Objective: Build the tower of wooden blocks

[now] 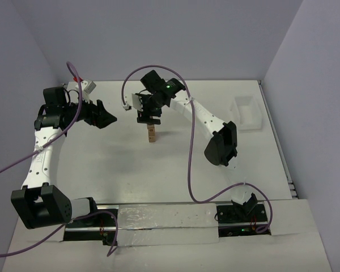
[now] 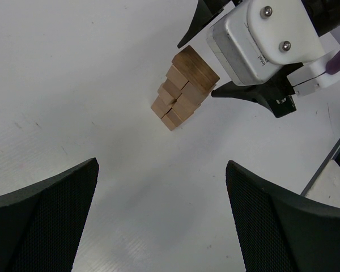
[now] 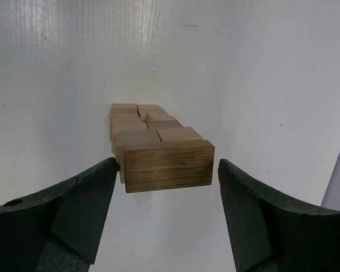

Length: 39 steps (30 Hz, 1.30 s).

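Note:
The tower (image 1: 152, 134) of tan wood blocks stands mid-table, several layers tall. In the right wrist view it shows from above, with pairs of cubes (image 3: 137, 122) under a darker, wider top block (image 3: 169, 165). My right gripper (image 3: 169, 164) hangs over the tower (image 1: 149, 118), open, straddling the top block. Its left finger (image 3: 96, 192) touches a block edge and its right finger (image 3: 243, 192) stands a small gap off. My left gripper (image 2: 161, 187) is open and empty, left of the tower (image 2: 184, 88) and aimed at it. It also shows in the top view (image 1: 107, 118).
A white translucent bin (image 1: 246, 113) sits at the far right of the table. The right gripper's white housing (image 2: 260, 39) fills the left wrist view's upper right. Purple cables loop over both arms. White walls bound the table at the back and sides.

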Motion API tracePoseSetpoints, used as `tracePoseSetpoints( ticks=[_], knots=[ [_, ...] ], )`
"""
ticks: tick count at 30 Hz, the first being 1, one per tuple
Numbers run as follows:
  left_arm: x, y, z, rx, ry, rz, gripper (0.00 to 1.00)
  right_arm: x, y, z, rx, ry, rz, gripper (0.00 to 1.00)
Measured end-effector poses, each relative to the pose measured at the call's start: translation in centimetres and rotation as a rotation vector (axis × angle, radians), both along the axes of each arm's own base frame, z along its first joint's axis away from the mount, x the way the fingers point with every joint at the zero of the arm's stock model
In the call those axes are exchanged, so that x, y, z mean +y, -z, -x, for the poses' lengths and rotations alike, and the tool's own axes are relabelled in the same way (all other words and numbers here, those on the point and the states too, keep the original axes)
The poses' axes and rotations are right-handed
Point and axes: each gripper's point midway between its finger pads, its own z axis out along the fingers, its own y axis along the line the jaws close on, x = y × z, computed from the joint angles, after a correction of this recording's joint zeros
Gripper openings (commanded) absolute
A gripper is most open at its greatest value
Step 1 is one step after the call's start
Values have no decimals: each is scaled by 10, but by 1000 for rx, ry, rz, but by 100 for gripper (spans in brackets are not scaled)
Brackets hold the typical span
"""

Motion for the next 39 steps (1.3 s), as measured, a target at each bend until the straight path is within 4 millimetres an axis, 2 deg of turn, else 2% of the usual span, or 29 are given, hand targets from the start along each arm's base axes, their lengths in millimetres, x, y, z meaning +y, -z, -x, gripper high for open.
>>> tracePoseSetpoints(
  ticks=[3,18,22,25,26,30,33,36,39],
  knots=[
    [0,0,0,2,2,2,99,0,0,0,-2,1,2,89],
    [2,1,-1,5,-6,3,99,2,-7,0,-4,31,-19,100],
    [5,1,-2,10,-17,7,99,3,-35,6,-7,55,-89,100],
    [9,2,-4,22,-48,5,99,2,-70,13,-12,85,-190,100],
    [12,2,-5,25,-64,1,99,-1,-90,17,-21,98,-235,100],
    [23,4,-12,33,-143,-25,99,-30,-153,26,-26,192,-415,100],
    [30,1,-14,16,-194,-52,99,-70,-175,24,-6,328,-519,100],
    [36,-2,-14,-9,-229,-72,99,-115,-163,17,35,500,-559,100],
    [42,3,-15,-7,-262,-91,99,-157,-117,15,96,681,-553,100]
  ],
)
